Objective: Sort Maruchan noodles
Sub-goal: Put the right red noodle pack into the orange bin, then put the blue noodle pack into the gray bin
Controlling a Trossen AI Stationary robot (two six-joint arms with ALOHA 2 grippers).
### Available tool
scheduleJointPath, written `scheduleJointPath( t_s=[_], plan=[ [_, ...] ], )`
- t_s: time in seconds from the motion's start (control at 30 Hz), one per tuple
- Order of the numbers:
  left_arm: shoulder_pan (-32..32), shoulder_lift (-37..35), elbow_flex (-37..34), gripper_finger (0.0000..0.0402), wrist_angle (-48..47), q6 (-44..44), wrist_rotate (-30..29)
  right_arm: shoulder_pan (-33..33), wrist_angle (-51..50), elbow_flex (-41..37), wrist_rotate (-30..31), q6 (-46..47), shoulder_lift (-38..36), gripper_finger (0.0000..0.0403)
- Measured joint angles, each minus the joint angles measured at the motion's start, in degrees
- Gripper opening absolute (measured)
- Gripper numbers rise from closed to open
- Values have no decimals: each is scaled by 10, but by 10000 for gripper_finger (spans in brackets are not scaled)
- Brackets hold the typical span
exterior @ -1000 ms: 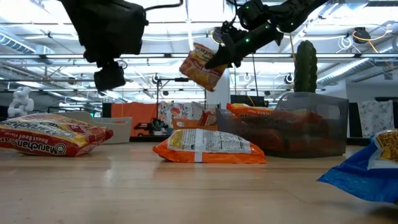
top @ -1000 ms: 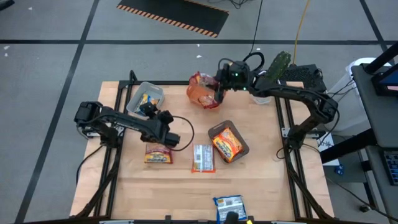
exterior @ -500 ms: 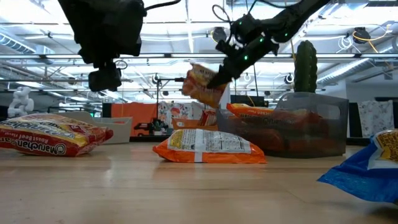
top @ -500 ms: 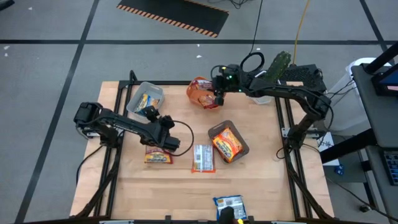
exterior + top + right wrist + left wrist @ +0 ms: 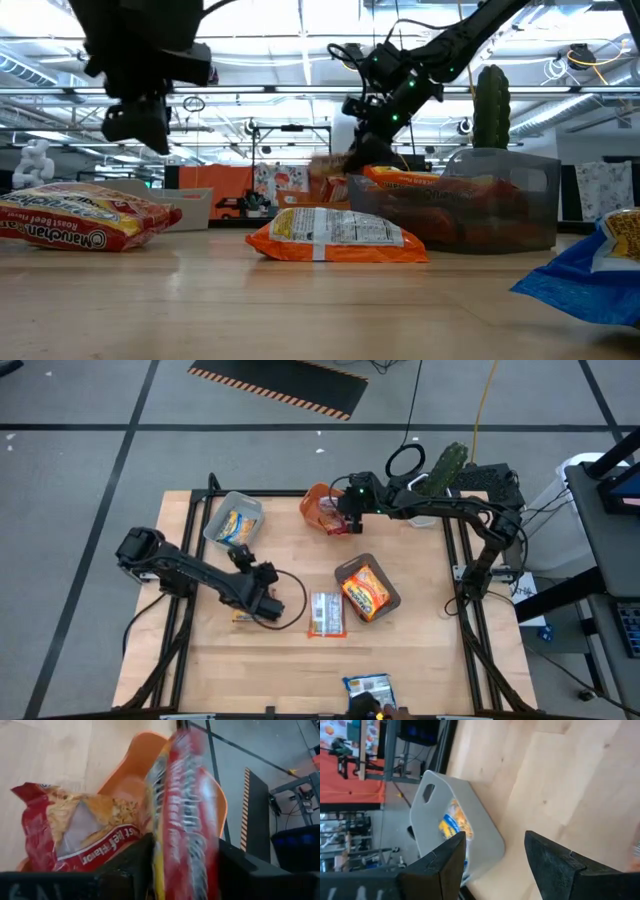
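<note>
A red-and-white noodle packet [image 5: 185, 805] stands on edge between the right gripper's [image 5: 343, 520] parted fingers, long axis upright, over the orange tray [image 5: 318, 495] at the wooden table's [image 5: 430, 650] far edge, while the left gripper [image 5: 262, 600] hangs open over mid-table.

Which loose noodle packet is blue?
The blue packet at the table's near edge, lying alone. The other loose ones are orange, red or yellow, and it sits far from both grippers.
</note>
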Motion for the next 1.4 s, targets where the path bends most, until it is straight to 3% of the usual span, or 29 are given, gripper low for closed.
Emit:
scheduleJointPath(
  t_s=[0.17, 0.67, 0.9, 1.17, 1.4],
  plan=[
    [-31, 0, 0, 209, 0, -22, 5, 22, -45, 0, 43, -1, -3, 181],
    [-109, 0, 0, 209, -3, -117, 118, 105, -102, 0, 41, 147, -82, 186],
    [-143, 0, 0, 209, -51, -200, 212, 213, -161, -4, -42, 270, -178, 185],
    [-188, 0, 0, 209, -52, -279, 339, 354, -138, -87, -49, 343, -260, 185],
    [-226, 0, 0, 209, 18, -305, 355, 448, -141, -157, -49, 435, -329, 185]
  ],
)
